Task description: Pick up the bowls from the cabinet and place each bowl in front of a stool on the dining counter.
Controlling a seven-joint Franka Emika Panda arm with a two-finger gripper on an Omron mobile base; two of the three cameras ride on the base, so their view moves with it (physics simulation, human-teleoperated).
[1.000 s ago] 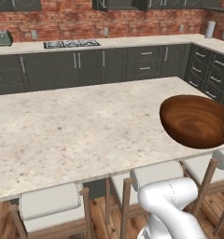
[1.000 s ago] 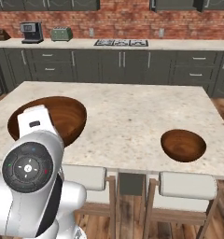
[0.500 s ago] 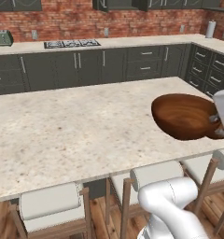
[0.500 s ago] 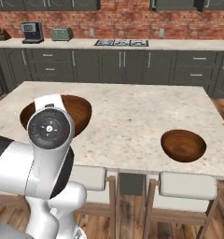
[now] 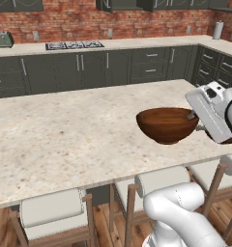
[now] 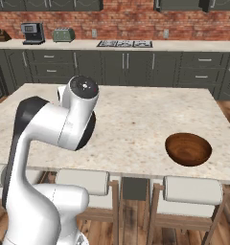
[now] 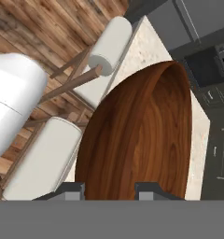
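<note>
The gripper (image 7: 109,189) is clamped on the rim of one bowl (image 5: 167,124), its fingertips (image 7: 69,190) either side of the wall. That carried bowl hangs over the dining counter (image 5: 65,140), just inside its near edge. The second bowl (image 6: 188,149) sits upright on the counter near its right end, in front of a stool (image 6: 192,190). Dark grey drawer units (image 6: 121,64) line the back wall.

Red brick wall (image 5: 89,19), grey cabinetry (image 5: 113,67)
</note>
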